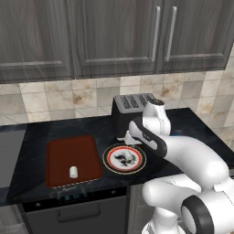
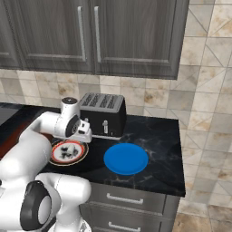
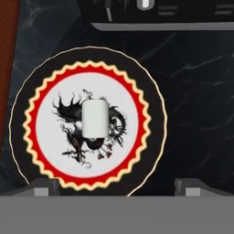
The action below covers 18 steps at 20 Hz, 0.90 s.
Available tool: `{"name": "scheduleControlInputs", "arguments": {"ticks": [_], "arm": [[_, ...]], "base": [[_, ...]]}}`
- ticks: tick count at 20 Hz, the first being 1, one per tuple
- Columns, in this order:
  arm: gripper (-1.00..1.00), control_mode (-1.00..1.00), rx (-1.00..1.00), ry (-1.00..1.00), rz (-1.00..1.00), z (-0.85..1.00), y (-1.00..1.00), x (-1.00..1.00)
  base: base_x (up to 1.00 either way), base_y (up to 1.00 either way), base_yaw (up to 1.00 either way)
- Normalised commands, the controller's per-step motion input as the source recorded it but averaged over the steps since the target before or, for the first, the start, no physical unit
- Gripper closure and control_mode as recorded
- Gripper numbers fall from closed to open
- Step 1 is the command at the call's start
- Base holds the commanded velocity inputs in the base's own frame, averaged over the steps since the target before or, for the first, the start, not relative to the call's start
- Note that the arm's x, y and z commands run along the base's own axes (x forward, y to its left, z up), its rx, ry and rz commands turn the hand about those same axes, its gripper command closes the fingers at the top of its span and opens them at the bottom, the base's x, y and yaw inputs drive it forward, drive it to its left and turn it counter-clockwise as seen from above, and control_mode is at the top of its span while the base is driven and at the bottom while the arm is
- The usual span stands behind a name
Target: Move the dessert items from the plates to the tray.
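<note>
One dessert item (image 3: pixel 95 119), a small white cylinder, lies on the dark centre pattern of the red-rimmed white plate (image 3: pixel 50 87). My gripper (image 3: pixel 116 189) hovers over this plate (image 1: pixel 109 160), open, with nothing between its fingertips (image 3: pixel 45 187). It hangs just in front of the toaster (image 1: pixel 128 138) above the plate's far edge (image 2: pixel 84 136). A second dessert item (image 1: pixel 73 172) rests on the dark red-brown tray (image 1: pixel 68 151), left of the plate. The plain blue plate (image 2: pixel 126 158) sits bare to the right of the red-rimmed plate (image 2: pixel 56 157).
A black toaster (image 1: pixel 132 106) stands against the tiled wall behind the plates, close to my hand. The counter's front edge (image 1: pixel 91 189) runs just below tray and plate. Dark cabinets hang overhead. Bare black counter (image 2: pixel 158 136) lies beyond the blue plate.
</note>
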Motion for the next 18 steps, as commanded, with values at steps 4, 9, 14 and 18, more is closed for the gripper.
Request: {"name": "scheduleControlInputs", "arguments": {"ticks": [4,9,14,18], "arm": [[-1.0,-1.0,-0.05,0.0,0.0,-0.19,0.27,0.1],[-1.0,-1.0,-0.01,0.0,0.02,-0.14,0.22,0.21],[-1.0,-1.0,0.0,0.0,0.05,-0.1,0.0,0.16],[-1.0,-1.0,0.0,0.0,0.04,-0.08,0.0,0.2]], "base": [[0.0,0.0,0.0],[0.0,0.0,0.0],[0.0,0.0,0.0],[0.0,0.0,0.0]]}}
